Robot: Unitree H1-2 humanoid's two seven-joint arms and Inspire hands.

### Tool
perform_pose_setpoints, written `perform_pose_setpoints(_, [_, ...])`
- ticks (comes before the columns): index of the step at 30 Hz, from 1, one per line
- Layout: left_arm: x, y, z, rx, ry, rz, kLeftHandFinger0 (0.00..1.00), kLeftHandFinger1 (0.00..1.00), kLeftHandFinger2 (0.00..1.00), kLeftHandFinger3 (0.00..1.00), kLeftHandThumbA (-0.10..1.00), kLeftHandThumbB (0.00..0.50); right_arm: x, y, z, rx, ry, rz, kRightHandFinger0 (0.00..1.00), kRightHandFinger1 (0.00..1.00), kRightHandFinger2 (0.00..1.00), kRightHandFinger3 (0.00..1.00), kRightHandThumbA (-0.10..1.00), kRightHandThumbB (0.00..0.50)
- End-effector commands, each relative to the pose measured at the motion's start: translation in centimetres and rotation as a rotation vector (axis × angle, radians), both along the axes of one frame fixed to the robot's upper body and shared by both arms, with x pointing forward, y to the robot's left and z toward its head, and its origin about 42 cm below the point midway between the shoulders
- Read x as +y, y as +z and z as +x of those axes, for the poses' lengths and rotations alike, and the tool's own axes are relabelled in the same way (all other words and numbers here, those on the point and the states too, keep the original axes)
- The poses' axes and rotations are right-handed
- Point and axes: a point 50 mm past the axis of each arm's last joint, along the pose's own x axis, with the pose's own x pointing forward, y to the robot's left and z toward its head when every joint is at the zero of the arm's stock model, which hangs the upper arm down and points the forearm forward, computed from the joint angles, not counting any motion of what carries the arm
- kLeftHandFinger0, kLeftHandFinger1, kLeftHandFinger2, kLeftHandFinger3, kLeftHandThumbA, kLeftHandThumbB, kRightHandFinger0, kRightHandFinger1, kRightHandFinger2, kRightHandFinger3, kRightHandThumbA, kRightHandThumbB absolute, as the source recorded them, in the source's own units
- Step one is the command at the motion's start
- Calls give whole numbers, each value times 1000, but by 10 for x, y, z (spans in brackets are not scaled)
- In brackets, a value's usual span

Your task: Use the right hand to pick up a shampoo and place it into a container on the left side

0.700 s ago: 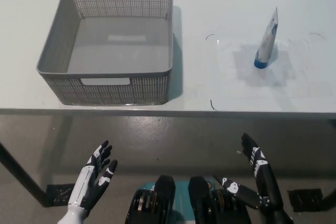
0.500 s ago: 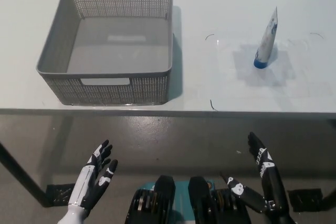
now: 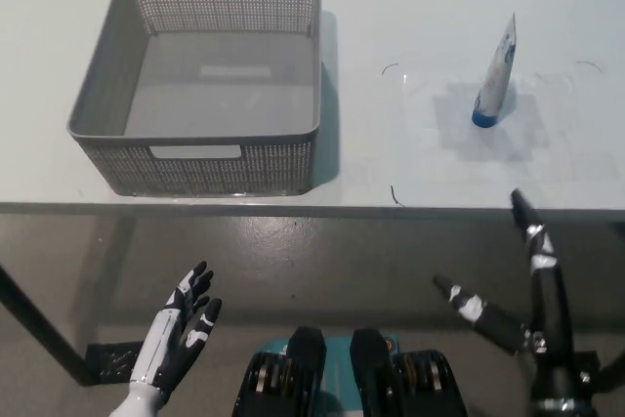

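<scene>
Black against the grey floor, my right hand (image 3: 522, 285) hung below the near edge of the desk (image 3: 410, 158), spread wide and holding nothing, its longest fingers (image 3: 530, 231) just reaching the desk's rim. My white left hand (image 3: 181, 324) rested low at the other side, also open and empty. The shampoo (image 3: 495, 73) stood farther off on the desk, straight ahead of my right hand and slightly toward the centre, upright on its blue cap with its long axis near vertical. My right hand was by far the nearer one. Farthest left sat the grey mesh container (image 3: 210, 168), empty and well apart from the shampoo.
</scene>
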Motion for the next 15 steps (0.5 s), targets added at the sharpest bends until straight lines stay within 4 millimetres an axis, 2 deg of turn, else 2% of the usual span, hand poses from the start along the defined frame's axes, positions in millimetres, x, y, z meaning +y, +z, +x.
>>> perform_pose_setpoints(1, [5,12,7,-66,-19,15,1000,1000,1000,1000,830,1,-14,31,25,-150,-73,-11,1000,1000,1000,1000,970,246])
perform_pose_setpoints(5, [4,10,5,-60,-21,19,1000,1000,1000,1000,826,8,-28,39,45,-113,-99,2,1000,1000,1000,1000,965,285])
perform_pose_setpoints(7, [5,10,5,-58,-21,-2,1000,1000,1000,1000,814,26,-35,42,56,-87,-105,-2,1000,1000,1000,1000,944,302])
perform_pose_setpoints(9, [5,10,6,-60,-19,10,1000,1000,1000,1000,813,11,-39,45,65,-76,-103,3,1000,1000,1000,1000,933,323])
perform_pose_setpoints(11, [5,10,7,-58,-20,18,1000,1000,1000,1000,817,10,-43,48,73,-71,-108,-14,1000,1000,1000,1000,936,317])
perform_pose_setpoints(12, [5,9,6,-56,-18,14,1000,1000,1000,1000,819,19,-45,50,79,-71,-112,-16,1000,1000,1000,1000,928,298])
perform_pose_setpoints(15, [5,8,6,-53,-17,9,1000,1000,1000,1000,816,21,-50,53,90,-68,-112,0,1000,1000,1000,1000,932,305])
